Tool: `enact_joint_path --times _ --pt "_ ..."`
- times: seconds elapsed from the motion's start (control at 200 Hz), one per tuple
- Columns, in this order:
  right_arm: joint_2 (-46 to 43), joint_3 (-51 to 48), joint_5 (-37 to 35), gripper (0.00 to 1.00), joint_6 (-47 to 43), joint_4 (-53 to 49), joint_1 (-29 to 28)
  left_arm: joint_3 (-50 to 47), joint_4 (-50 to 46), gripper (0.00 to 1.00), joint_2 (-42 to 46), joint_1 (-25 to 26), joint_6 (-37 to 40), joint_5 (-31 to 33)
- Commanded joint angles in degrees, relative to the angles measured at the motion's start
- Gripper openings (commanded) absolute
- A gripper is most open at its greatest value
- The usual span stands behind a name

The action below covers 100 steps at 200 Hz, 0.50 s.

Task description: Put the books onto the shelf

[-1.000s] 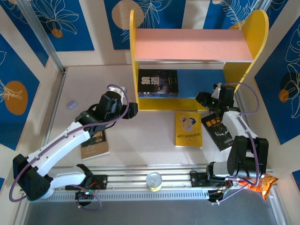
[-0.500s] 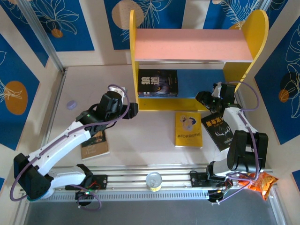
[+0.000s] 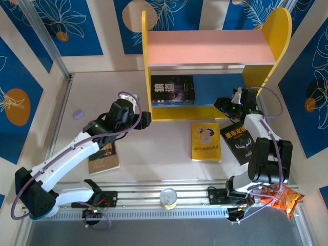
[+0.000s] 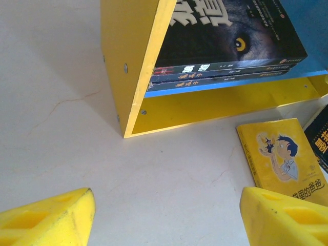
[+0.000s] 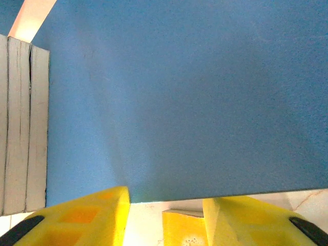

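The shelf (image 3: 210,47) stands at the back, with yellow side panels, a pink upper board and a blue lower board (image 5: 195,92). A stack of black books (image 3: 172,90) lies on that lower board, also seen as the black stack (image 4: 225,36). On the table lie a yellow cartoon book (image 3: 206,141), a black book (image 3: 238,144) and a tan book (image 3: 104,158) partly under the left arm. My left gripper (image 3: 146,121) hovers open over bare table (image 4: 166,215), left of the yellow book (image 4: 282,159). My right gripper (image 3: 221,105) is open at the lower board's front edge (image 5: 165,201), nothing between its fingers.
An orange snack bag (image 3: 284,197) lies by the right arm's base. A small round disc (image 3: 78,114) sits at the left, and a round knob (image 3: 168,197) on the front rail. Patterned walls close in both sides.
The right gripper has crept a little farther toward the shelf, and the shelf's right side has shifted slightly. The left arm has not moved.
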<state>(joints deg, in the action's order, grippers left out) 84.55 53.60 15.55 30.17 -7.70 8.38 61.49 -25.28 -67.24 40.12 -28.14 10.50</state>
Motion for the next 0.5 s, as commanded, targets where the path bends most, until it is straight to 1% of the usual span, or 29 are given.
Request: enact_joint_path --times 0.0,0.2,0.375,0.495 --pt "-0.9 0.1 0.9 0.43 -0.7 4.2 -0.5 1.6 -1.6 0.74 -0.1 -0.7 0.5 -1.1" --pt "-7.8 -5.4 -0.9 0.43 -1.1 -0.1 -1.4 -1.3 -2.1 0.74 0.1 -0.7 -0.2 -1.3" --pt "-14.2 -10.5 -6.9 0.44 -1.8 -6.7 -4.8 -5.0 -1.0 0.74 -0.7 -0.7 -2.0 -3.2" --pt "-17.3 -13.8 -9.6 0.45 -1.7 -9.9 -5.2 -7.3 0.5 0.72 -1.3 -0.7 -3.6 -4.8"
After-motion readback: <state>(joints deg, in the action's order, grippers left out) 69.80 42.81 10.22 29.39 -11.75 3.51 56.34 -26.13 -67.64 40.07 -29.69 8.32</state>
